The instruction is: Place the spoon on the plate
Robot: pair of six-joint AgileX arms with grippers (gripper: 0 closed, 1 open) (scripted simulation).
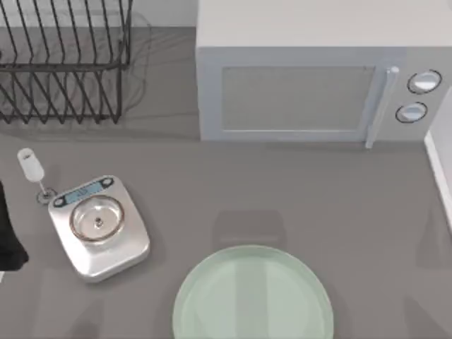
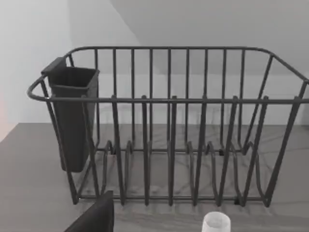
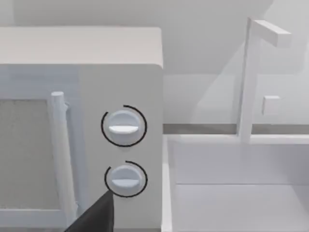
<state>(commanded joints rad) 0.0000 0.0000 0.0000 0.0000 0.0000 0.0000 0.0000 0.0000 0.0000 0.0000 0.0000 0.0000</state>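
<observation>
White spoon (image 1: pixel 30 169) upright on the grey table (image 1: pixel 296 198), far over at the left side. Thick white handle at the top, thin rod below it going down to a wire ring on the table. Wire ring just beside the far left corner of the silver scale (image 1: pixel 99 229); cannot tell if touching. In the left wrist view, top of the spoon's upright handle, in front of the dish rack.

Big pale green plate (image 1: pixel 253 296) at the near edge of the table, about in the middle, partly cut off by the edge of the view. To the right of the scale and well apart from the spoon. Spoon not yet on the plate.

Dark wire dish rack (image 1: pixel 63 60) at the far left, with a dark cup-shaped holder (image 2: pixel 72 116) hung at one end. White microwave (image 1: pixel 311 85) at the far side, from the middle to the right, with a long handle (image 1: pixel 378 106) and two round knobs (image 1: pixel 417 95) on its right part. A white tray-like thing (image 1: pixel 439 173) at the right edge.

Left arm (image 1: pixel 8 236) dark, at the left edge, near the scale. Left gripper (image 2: pixel 96 217) facing the dish rack, close to the spoon but not touching it. Cannot tell if spread or pressed together.

Right gripper (image 3: pixel 96 215) facing the microwave knobs. Cannot tell if spread or pressed together.
</observation>
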